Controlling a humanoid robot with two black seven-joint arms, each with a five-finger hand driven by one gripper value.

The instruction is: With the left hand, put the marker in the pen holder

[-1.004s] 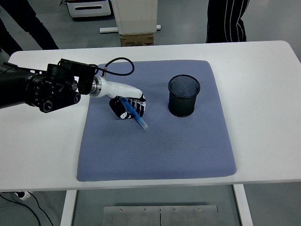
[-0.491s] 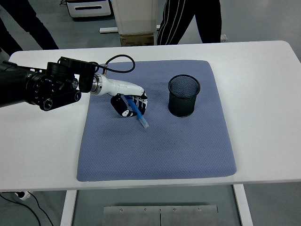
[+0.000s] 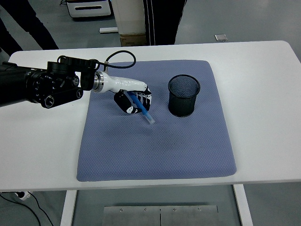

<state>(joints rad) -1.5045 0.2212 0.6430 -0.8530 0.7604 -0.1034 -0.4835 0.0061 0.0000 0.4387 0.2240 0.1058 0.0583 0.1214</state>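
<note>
My left hand [image 3: 134, 100] reaches in from the left over the blue-grey mat [image 3: 155, 141]. Its fingers are curled around a blue marker [image 3: 145, 112], which slants down and to the right with its pale tip just above the mat. The black mesh pen holder [image 3: 184, 95] stands upright on the mat's right half, a short way to the right of the hand. Nothing shows inside the holder. The right arm is out of the picture.
The mat lies in the middle of the white table [image 3: 263, 108]. A black cable [image 3: 117, 56] loops above my left wrist. A person's legs [image 3: 162, 21] stand behind the table's far edge, beside a cardboard box [image 3: 136, 40].
My left hand has moved right and slightly up with the marker, closer to the pen holder. The person behind the table has walked from right to left.
</note>
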